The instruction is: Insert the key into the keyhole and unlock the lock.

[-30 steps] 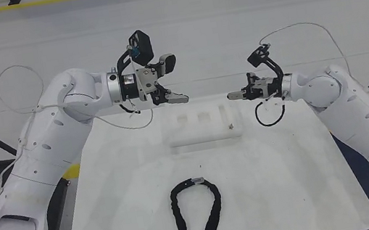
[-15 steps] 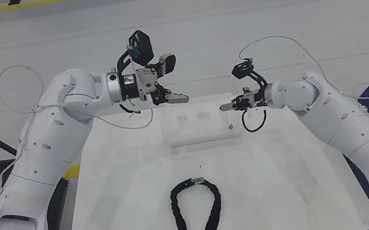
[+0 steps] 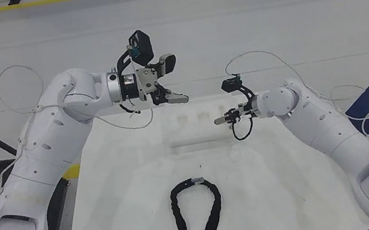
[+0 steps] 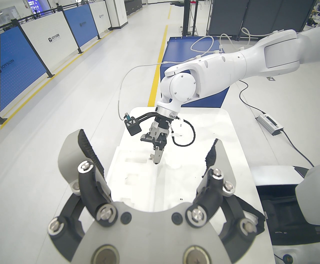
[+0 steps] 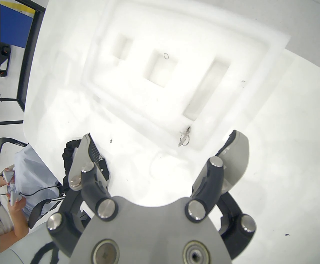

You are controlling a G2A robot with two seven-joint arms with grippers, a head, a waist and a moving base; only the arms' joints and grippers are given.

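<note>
Both spread: left tool (image 4: pixel 148 142), right tool (image 5: pixel 160 140) near key (image 5: pixel 184 138) on tray (image 5: pixel 262 42).

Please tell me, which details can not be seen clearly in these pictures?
1. Keyhole: in the top view the lock is too small to show it.
2. Key: in the right wrist view it is tiny and pale against the foam tray, so its blade shape is unclear.
3. Lock, right wrist view: mostly hidden behind a finger of the right gripper.
</note>
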